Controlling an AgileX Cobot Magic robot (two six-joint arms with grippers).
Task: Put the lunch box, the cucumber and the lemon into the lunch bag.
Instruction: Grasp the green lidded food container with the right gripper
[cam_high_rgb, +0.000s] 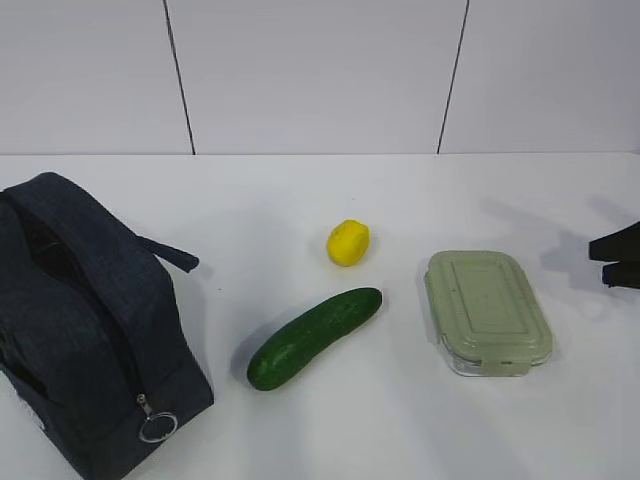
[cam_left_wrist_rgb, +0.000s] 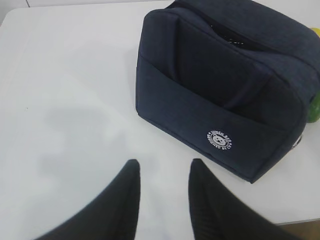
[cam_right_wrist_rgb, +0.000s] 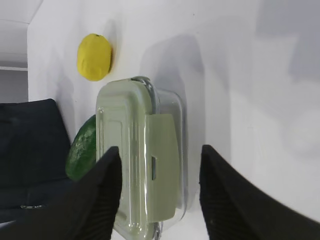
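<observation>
The dark navy lunch bag (cam_high_rgb: 80, 330) stands at the table's left, its ring pull (cam_high_rgb: 158, 425) hanging at the near end. The yellow lemon (cam_high_rgb: 348, 242) lies mid-table, with the dark green cucumber (cam_high_rgb: 313, 337) slanting in front of it. To their right is the lunch box (cam_high_rgb: 488, 310), its sage-green lid on. My right gripper (cam_high_rgb: 615, 258) hovers at the right edge, open, apart from the box. In the right wrist view the right gripper (cam_right_wrist_rgb: 159, 149) frames the box's clip end (cam_right_wrist_rgb: 162, 165) without touching. My left gripper (cam_left_wrist_rgb: 164, 165) is open over bare table, short of the bag (cam_left_wrist_rgb: 225, 85).
A white panelled wall (cam_high_rgb: 320, 70) runs behind the white table (cam_high_rgb: 300, 190). The bag's logo side (cam_left_wrist_rgb: 220, 140) faces the left wrist view. A sliver of cucumber (cam_left_wrist_rgb: 314, 111) shows past the bag. In the right wrist view the lemon (cam_right_wrist_rgb: 94, 56) and cucumber (cam_right_wrist_rgb: 82, 147) lie beyond the box.
</observation>
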